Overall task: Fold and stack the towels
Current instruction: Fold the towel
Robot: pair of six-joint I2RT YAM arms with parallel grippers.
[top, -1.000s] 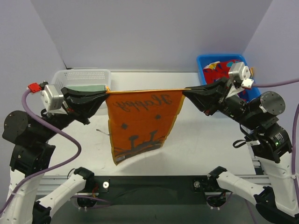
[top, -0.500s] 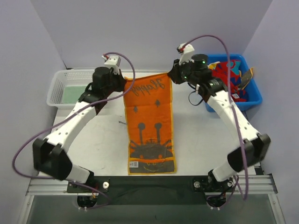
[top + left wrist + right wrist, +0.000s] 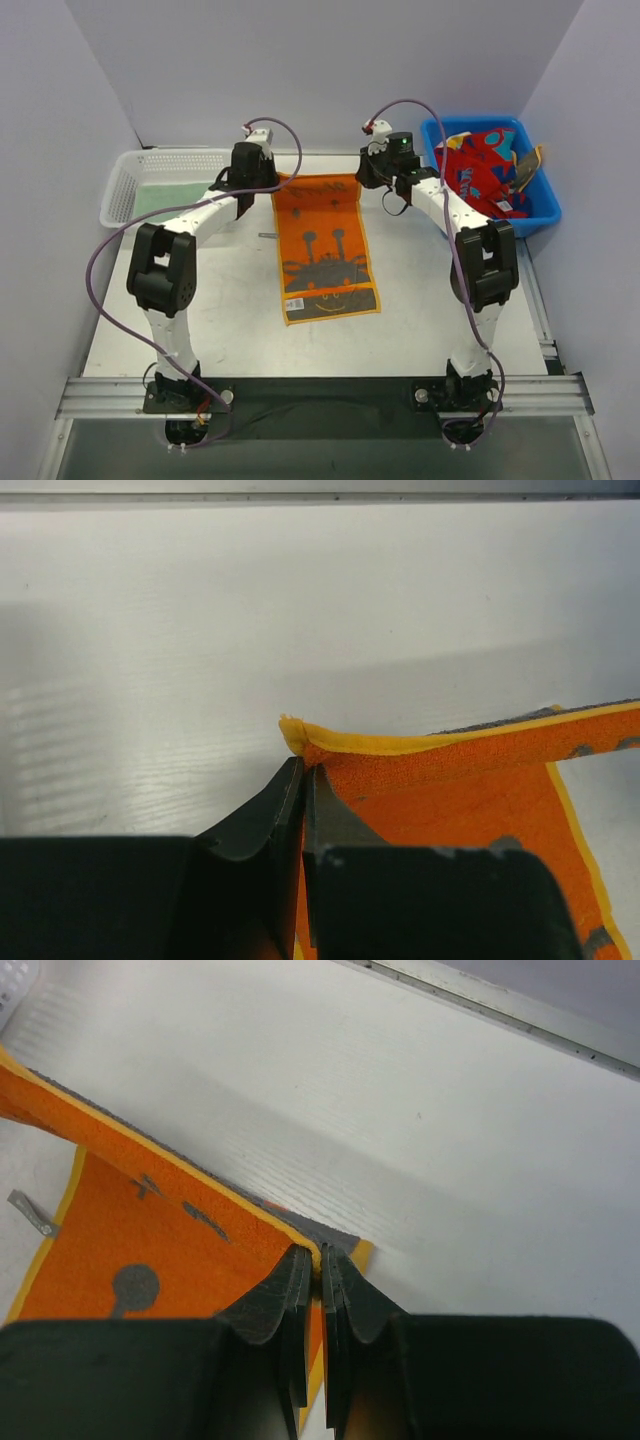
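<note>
The orange towel [image 3: 322,250] lies spread across the middle of the tabletop [image 3: 190,300]. The left end effector [image 3: 268,186] is clamped on its far left corner and the right end effector [image 3: 366,181] on its far right corner.

There is one orange towel [image 3: 325,250] on the worktop [image 3: 200,300], one pale green towel [image 3: 160,198] in the single white mesh basket [image 3: 175,153], and one blue bin [image 3: 545,212] holding red patterned towels [image 3: 478,170] too bunched together to count.

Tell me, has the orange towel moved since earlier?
Yes. The orange towel came down onto the table, its near edge now farther from the front rail.
</note>
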